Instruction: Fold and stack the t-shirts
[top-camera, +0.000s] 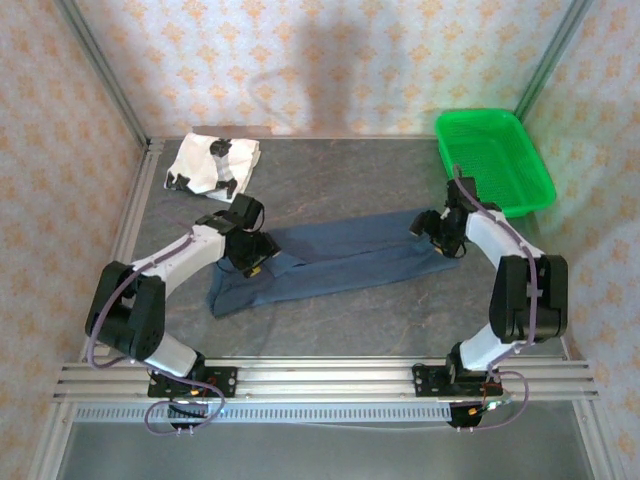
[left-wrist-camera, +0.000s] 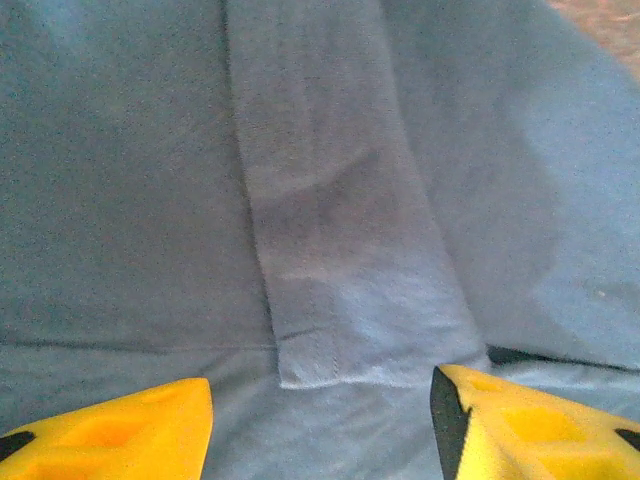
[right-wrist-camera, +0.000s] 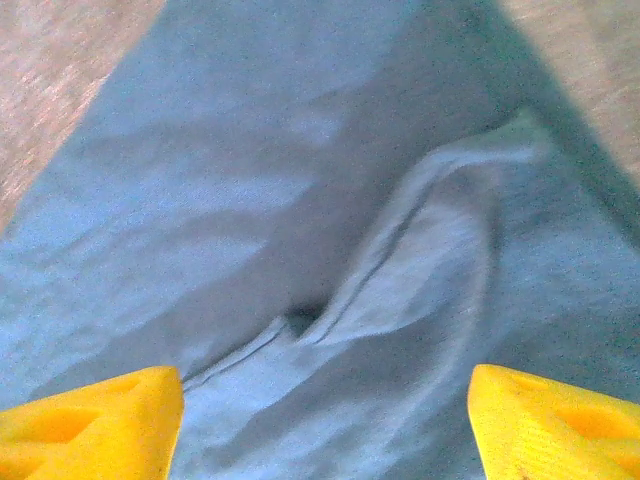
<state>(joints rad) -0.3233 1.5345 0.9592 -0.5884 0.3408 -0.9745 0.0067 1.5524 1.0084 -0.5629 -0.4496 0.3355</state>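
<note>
Top external view, one moment.

- The navy t-shirt (top-camera: 340, 260) lies mid-table as a long flattened band, its low end toward 8 o'clock and its high end toward 2 o'clock. Table (top-camera: 350, 180) is dark grey.
- The white t-shirt (top-camera: 212, 163), with black patches, sits in a compact bundle at 11 o'clock near the back corner. It is well apart from the navy one and nothing is touching it.
- The green basket (top-camera: 495, 118) stands at 1 o'clock against the right wall.
- The left gripper (top-camera: 255, 262) is down at the 9 o'clock end of the navy band. The right gripper (top-camera: 425, 225) is at the 3 o'clock end, over the cloth just in from its edge.

Left wrist view: the left gripper (left-wrist-camera: 322, 388) has its jaws spread wide, with a yellow finger (left-wrist-camera: 130, 435) in each lower corner and nothing between them. Blue cloth lies right beneath. A hemmed strip (left-wrist-camera: 340, 250) runs down from 12 o'clock and ends in a stitched edge just short of the gap.

Right wrist view: the right gripper (right-wrist-camera: 325, 380) is likewise wide open and gripping nothing. Navy cloth is below it, and a raised fold (right-wrist-camera: 430, 260) curls up toward 1 o'clock. Bare table shows at 10 and 2 o'clock.

I cannot tell whether the fingertips touch the cloth.
</note>
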